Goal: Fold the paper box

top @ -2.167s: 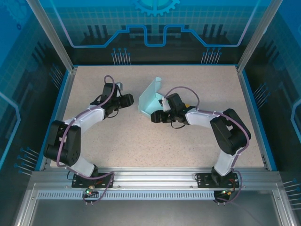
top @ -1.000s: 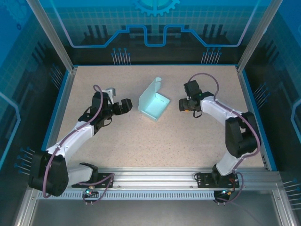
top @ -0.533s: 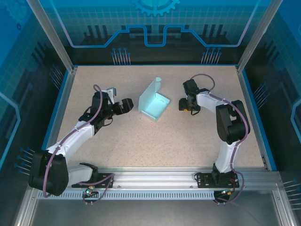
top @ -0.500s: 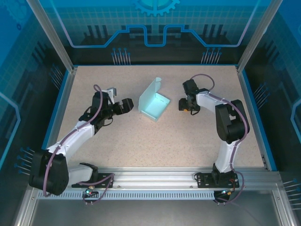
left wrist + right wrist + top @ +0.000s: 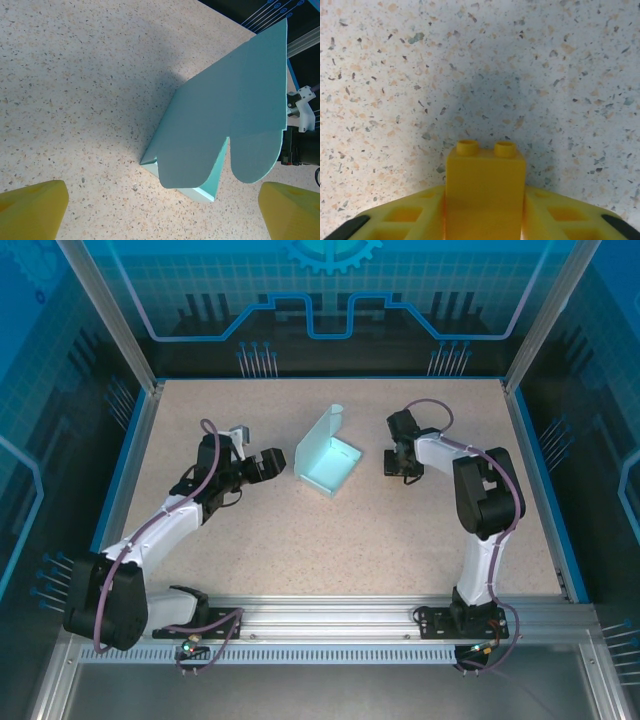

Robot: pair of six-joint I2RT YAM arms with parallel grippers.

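Speckled table (image 5: 300, 550) inside a blue-walled enclosure, with the two arms reaching in from the near edge. The paper box (image 5: 328, 462) sits at mid-table, between the two grippers and touching neither. Its shallow tray is already formed. Its lid stands up from the far-left edge, and the left wrist view shows a rounded tuck flap hanging free at the lid's end.

The left gripper (image 5: 275, 464) hovers just beside the box on its left, its yellow fingers (image 5: 30, 212) spread wide with nothing between them. The right gripper (image 5: 392, 466) is near the box on its right and points down at the table. In the right wrist view its fingers (image 5: 405, 215) press against both sides of a small yellow block (image 5: 485, 175), which stands studs-up in the grip.

Step in hand, as judged: the walls are done and the lid is not yet closed. The right arm is occupied with the block rather than with the card.

The next move probably calls for the right arm to carry the block over to the open box while the left stays put and the lid stays up. The thin card is likely to slide or crease under uneven pressure.
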